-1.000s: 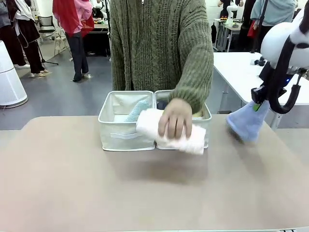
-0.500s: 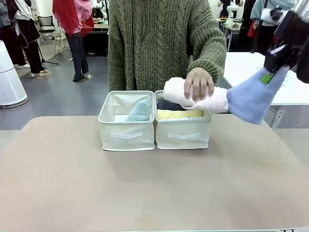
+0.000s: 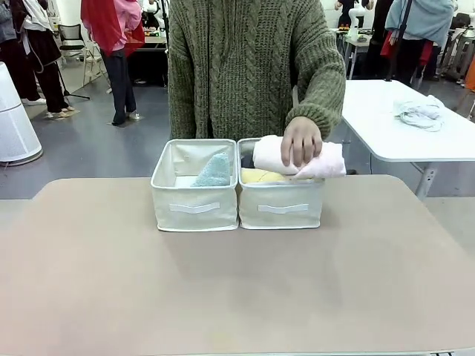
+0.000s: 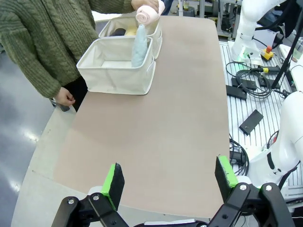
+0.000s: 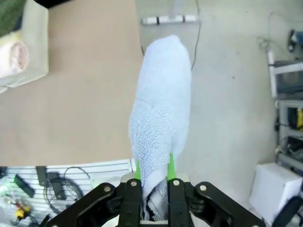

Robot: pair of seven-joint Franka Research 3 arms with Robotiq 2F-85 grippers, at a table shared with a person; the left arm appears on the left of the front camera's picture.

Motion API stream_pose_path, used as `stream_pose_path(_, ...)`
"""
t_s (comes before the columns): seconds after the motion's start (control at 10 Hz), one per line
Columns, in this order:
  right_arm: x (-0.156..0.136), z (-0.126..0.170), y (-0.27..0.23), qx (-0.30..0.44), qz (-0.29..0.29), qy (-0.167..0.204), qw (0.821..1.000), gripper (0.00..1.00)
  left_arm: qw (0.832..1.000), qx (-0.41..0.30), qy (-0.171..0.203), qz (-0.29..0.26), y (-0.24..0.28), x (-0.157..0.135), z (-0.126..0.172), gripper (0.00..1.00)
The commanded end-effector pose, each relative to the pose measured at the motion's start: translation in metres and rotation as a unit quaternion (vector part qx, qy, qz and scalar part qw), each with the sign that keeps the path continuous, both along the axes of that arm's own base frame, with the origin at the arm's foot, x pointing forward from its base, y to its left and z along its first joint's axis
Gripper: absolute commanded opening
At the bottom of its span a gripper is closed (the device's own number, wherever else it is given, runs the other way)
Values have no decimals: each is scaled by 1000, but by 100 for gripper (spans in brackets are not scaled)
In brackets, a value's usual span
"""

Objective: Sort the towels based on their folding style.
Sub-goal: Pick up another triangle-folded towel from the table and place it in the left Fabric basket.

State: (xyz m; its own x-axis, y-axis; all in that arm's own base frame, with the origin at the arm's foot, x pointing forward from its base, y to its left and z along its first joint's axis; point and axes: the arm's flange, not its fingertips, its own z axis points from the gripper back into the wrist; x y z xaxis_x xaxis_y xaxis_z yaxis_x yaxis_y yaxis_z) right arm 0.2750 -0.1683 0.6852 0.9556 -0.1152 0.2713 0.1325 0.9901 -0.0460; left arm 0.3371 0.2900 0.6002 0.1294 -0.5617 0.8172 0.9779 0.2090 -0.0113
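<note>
My right gripper (image 5: 153, 172) is clamped on one end of the blue cone (image 5: 161, 104), which points to twelve o'clock in its wrist view, out past the table's edge. My left gripper (image 4: 169, 177) hangs over the near end of the table (image 4: 156, 123), jaws wide apart and empty. From the front, the left bin (image 3: 194, 209) at eleven o'clock holds the green cone (image 3: 214, 172). At one o'clock a person's hand (image 3: 302, 141) presses a pinkish-white roll (image 3: 267, 152) into the right bin (image 3: 280, 209), above the yellow roll (image 3: 261, 176). I judge the cone is mid-carry. Next I must swing it across, clear of that hand, lower it beside the green cone, then release.
</note>
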Motion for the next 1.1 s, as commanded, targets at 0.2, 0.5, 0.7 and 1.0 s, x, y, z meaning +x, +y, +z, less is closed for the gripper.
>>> stream_pose_path(0.2, 8, 0, 21, 10, 26, -8, 1000, 12, 1000, -7, -12, 6, -1, -1, -1, 100)
stream_pose_path(0.5, -5, 7, 16, 1, 20, -8, 1000, 12, 1000, -7, -12, 6, -1, -1, -1, 100)
stream_pose_path(0.7, -5, 7, 16, 1, 20, -8, 1000, 12, 1000, -7, -12, 6, -1, -1, -1, 100)
stream_pose_path(1.0, -5, 7, 16, 1, 20, -8, 1000, 12, 1000, -7, -12, 6, -1, -1, -1, 100)
